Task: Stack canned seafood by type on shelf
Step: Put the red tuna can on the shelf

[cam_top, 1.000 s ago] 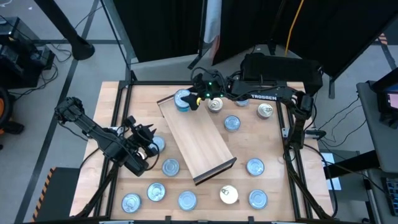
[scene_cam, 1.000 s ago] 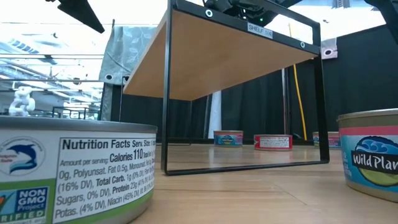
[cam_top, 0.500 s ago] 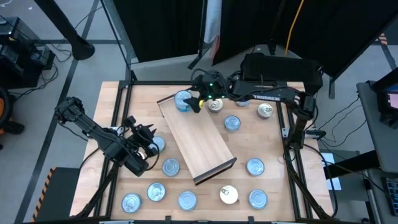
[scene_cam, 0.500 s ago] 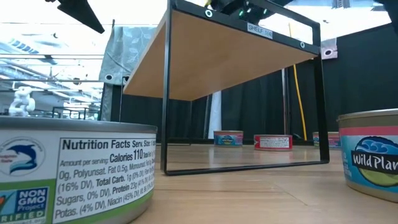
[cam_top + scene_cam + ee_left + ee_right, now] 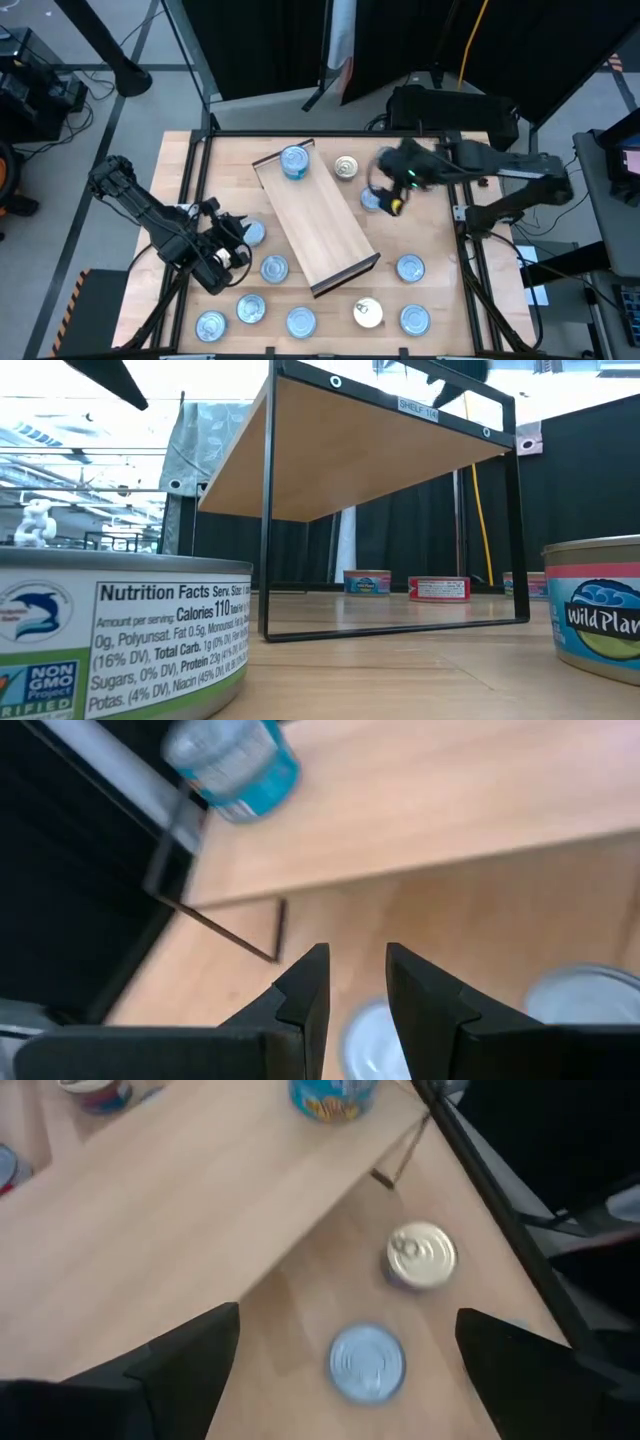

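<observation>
Blue tin (image 5: pixel 294 161) on shelf (image 5: pixel 322 225) overhead

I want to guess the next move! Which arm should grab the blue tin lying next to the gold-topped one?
Probably the right arm. Its gripper hangs over that blue tin with fingers wide open. The left gripper sits across the shelf, beside other tins.

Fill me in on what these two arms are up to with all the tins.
One blue-topped tin stands on the far end of the shelf; the other tins lie around it on the tabletop. The right gripper, fingers wide open and empty, hovers over a blue-topped tin just right of the shelf, next to a gold-topped tin. The left gripper, fingers slightly apart and empty, is well above the table on the shelf's left side, near another blue-topped tin.
</observation>
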`<act>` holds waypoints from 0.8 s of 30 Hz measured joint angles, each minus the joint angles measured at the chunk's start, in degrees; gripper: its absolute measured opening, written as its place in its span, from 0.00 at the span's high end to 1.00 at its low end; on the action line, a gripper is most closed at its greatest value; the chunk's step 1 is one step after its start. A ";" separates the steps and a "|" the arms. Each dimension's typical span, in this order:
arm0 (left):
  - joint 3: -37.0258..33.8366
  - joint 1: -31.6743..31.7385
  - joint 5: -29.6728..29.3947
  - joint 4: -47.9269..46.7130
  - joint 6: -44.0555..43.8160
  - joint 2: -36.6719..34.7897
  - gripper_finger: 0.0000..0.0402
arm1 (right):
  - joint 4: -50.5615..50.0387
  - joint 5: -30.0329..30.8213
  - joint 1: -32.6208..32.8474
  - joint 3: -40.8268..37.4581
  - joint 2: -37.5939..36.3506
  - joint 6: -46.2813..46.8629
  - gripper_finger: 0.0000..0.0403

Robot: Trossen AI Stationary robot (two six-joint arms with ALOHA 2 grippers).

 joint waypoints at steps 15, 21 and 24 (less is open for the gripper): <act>0.00 -3.50 10.84 11.94 -4.38 0.00 0.75 | 21.95 8.45 2.82 -39.67 -23.32 13.98 0.36; 0.00 -4.83 13.37 14.31 -8.39 0.00 0.75 | 22.05 9.09 1.13 -42.26 -23.41 13.04 0.51; 0.00 -4.99 19.23 16.37 -10.52 0.09 0.75 | 21.45 8.81 1.13 -42.95 -23.38 11.91 0.59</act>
